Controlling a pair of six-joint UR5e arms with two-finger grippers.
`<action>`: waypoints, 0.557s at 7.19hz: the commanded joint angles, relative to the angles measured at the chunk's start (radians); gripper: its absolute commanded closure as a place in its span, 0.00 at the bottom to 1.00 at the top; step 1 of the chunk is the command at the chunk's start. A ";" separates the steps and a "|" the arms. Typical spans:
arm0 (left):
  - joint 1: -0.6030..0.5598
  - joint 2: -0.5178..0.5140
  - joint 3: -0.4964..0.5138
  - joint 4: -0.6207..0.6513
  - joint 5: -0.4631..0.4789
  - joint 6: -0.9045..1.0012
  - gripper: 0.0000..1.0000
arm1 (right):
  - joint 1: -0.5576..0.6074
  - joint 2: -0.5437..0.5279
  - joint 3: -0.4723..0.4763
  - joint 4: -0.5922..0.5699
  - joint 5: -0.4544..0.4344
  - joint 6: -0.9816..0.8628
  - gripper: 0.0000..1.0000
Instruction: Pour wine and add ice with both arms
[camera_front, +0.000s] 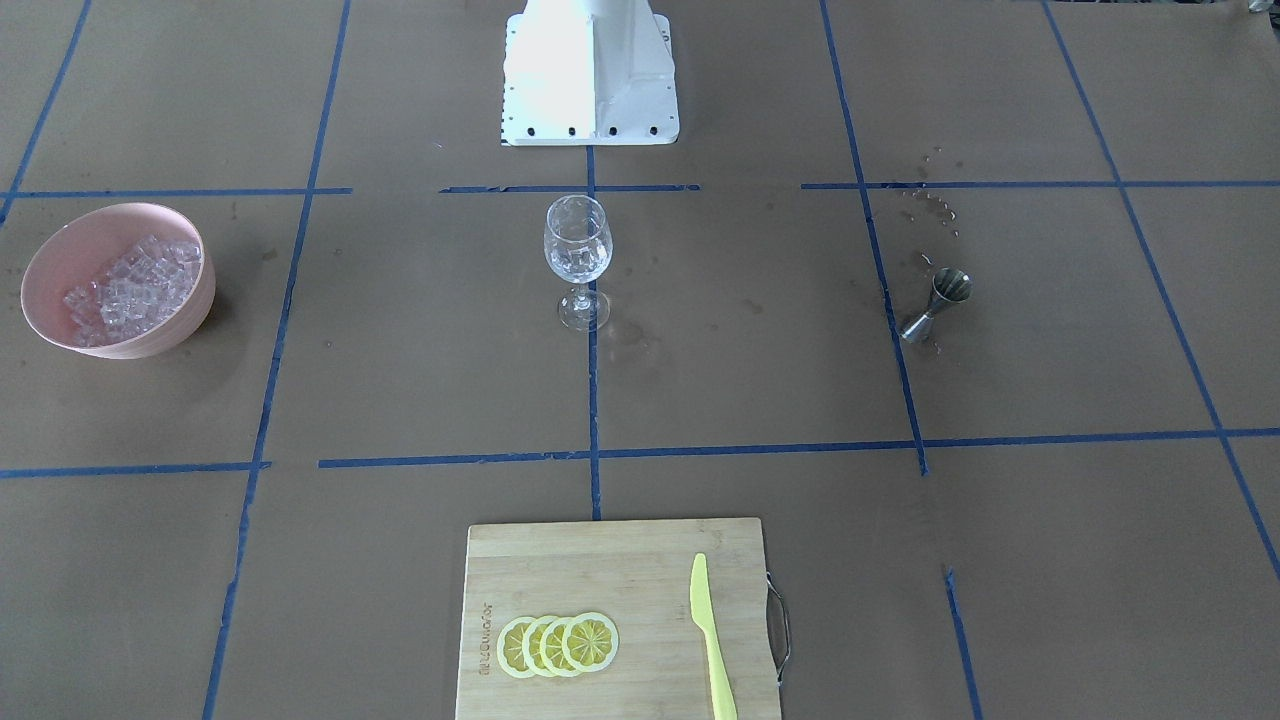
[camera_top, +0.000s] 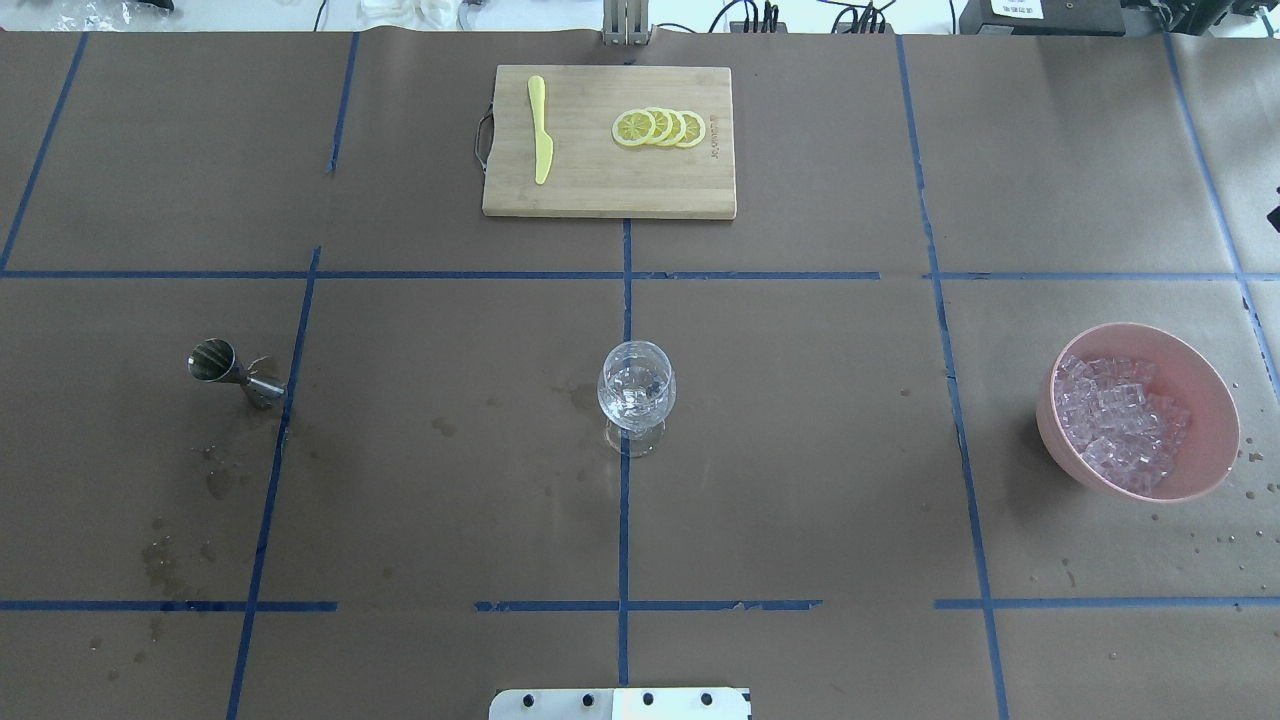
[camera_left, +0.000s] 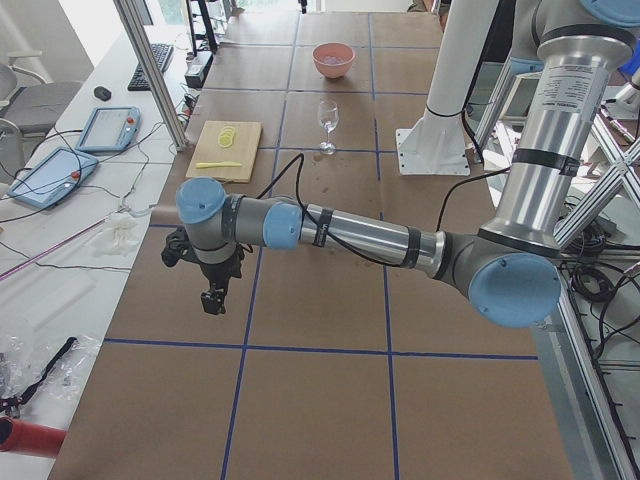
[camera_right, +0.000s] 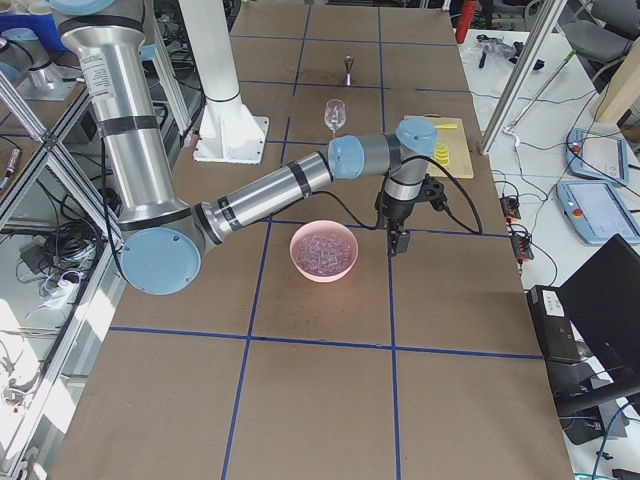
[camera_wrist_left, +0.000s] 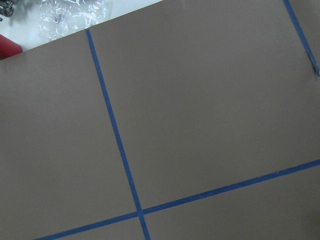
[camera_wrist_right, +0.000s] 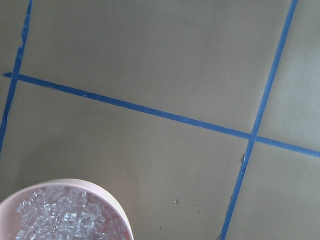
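A clear wine glass (camera_front: 578, 245) stands at the table's middle, also seen from overhead (camera_top: 636, 385); something clear and glassy sits in its bowl. The ice (camera_front: 135, 290) fills a pink bowl (camera_front: 170, 330), on the right in the overhead view (camera_top: 1195, 375). A steel jigger (camera_top: 225, 368) stands on the left there. My left gripper (camera_left: 212, 298) hangs above bare table at the left end. My right gripper (camera_right: 398, 243) hangs just beside the bowl (camera_right: 322, 277). Both show only in the side views, so I cannot tell if they are open or shut. No wine bottle is in view.
A bamboo cutting board (camera_top: 600, 190) at the far edge carries lemon slices (camera_top: 660, 127) and a yellow-green knife (camera_top: 540, 128). Wet spots (camera_top: 160, 560) mark the paper near the jigger. The white base (camera_front: 590, 70) stands behind the glass. The bowl's rim (camera_wrist_right: 75, 183) shows in the right wrist view.
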 joint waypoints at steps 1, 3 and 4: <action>-0.013 0.052 0.001 -0.004 -0.006 0.000 0.00 | 0.027 -0.035 -0.016 0.003 0.022 -0.002 0.00; -0.015 0.105 -0.003 -0.005 -0.008 0.000 0.00 | 0.077 -0.055 -0.028 0.001 0.028 -0.002 0.00; -0.015 0.123 -0.003 -0.005 -0.008 0.001 0.00 | 0.115 -0.068 -0.048 0.003 0.040 -0.004 0.00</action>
